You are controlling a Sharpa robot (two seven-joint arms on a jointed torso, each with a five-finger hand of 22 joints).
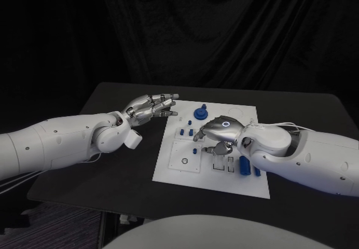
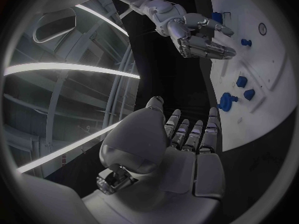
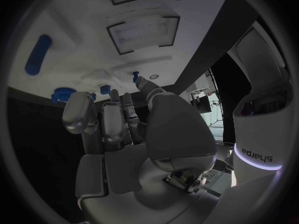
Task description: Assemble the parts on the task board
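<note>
Head view shows the right hand (image 1: 218, 136) over the middle of the white task board (image 1: 168, 171), fingers curled down toward the small blue parts. It does not pinch a part, but whether it touches the board, I cannot tell; the right wrist view shows a small blue peg (image 3: 135, 76) just beyond the fingertips (image 3: 144, 86), not between them. The left hand (image 1: 152, 108) hovers beside the board's left far corner, fingers apart and holding nothing. A large blue knob (image 1: 201, 112) stands near the board's far edge, and long blue bars (image 1: 245, 166) lie near the right arm. To do this step well, I judge the right hand should close slowly on one peg only, keep it upright, and lift straight, so neighbouring pieces are not pushed. The left hand could press on the board's edge to steady it.
</note>
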